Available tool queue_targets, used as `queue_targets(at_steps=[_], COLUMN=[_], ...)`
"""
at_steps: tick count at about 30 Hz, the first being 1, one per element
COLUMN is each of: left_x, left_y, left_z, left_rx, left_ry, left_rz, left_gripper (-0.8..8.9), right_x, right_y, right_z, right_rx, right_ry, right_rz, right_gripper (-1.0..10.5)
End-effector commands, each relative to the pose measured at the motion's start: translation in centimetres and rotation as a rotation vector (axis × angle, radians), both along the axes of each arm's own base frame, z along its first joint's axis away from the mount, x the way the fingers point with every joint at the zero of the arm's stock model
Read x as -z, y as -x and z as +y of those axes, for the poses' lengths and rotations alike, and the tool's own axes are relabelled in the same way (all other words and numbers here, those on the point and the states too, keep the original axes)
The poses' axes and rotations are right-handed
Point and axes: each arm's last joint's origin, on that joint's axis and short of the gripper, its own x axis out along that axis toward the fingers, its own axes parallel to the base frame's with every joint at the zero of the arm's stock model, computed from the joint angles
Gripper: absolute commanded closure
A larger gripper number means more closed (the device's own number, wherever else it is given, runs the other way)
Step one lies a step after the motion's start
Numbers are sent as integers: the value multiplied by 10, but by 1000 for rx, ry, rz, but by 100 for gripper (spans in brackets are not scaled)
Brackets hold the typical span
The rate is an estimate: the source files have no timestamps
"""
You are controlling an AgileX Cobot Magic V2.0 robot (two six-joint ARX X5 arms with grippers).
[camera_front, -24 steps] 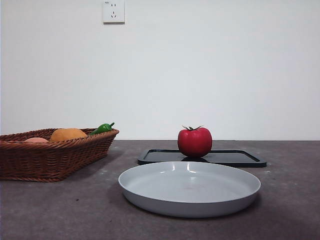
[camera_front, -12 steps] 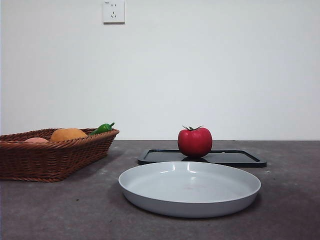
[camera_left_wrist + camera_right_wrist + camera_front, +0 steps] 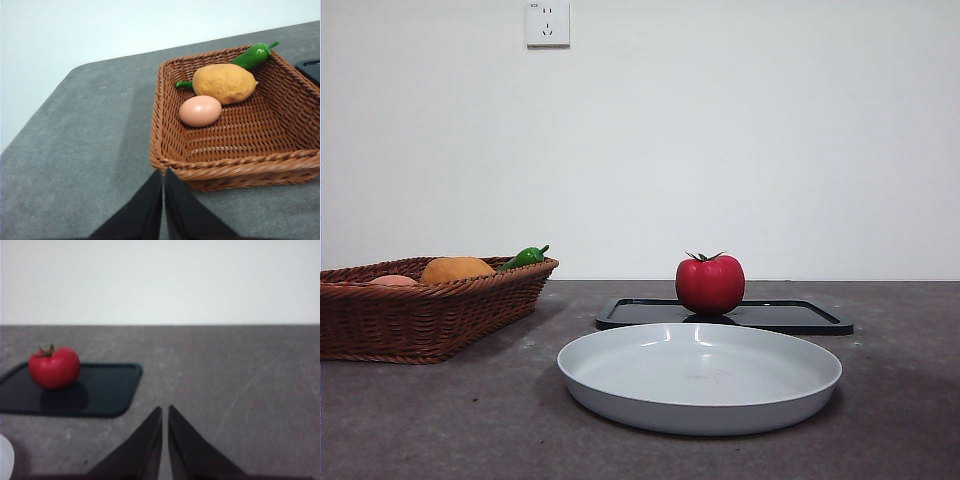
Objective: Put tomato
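Observation:
The red tomato (image 3: pixel 709 284) with a green stem stands upright on a flat black tray (image 3: pixel 790 317) behind a wide grey plate (image 3: pixel 610 400). The right wrist view shows the tomato (image 3: pixel 54 367) on the tray (image 3: pixel 110 390). My right gripper (image 3: pixel 164 412) is shut and empty, over bare table well apart from the tomato. My left gripper (image 3: pixel 163 175) is shut and empty, just outside the near rim of a wicker basket (image 3: pixel 165 150). Neither gripper shows in the front view.
The brown wicker basket (image 3: pixel 380 320) at the left holds an orange potato-like thing (image 3: pixel 224 83), a pinkish egg (image 3: pixel 200 110) and a green chili pepper (image 3: pixel 254 55). The grey table ends at a white wall with a socket (image 3: pixel 547 22).

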Motion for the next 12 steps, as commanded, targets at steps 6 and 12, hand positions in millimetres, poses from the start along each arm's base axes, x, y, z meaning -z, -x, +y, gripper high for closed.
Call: queue_targets(at_steps=[6, 12], left_x=[8, 8], left_y=[-1, -1], left_z=[0, 0], left_rx=[-4, -4], left_ry=[5, 5], left_rz=[27, 27], left_gripper=[806, 806], right_x=[14, 12], right_y=[1, 1], right_z=[0, 0], right_rx=[0, 0], right_ry=[-14, -17], right_rz=[133, 112], right_gripper=[935, 935])
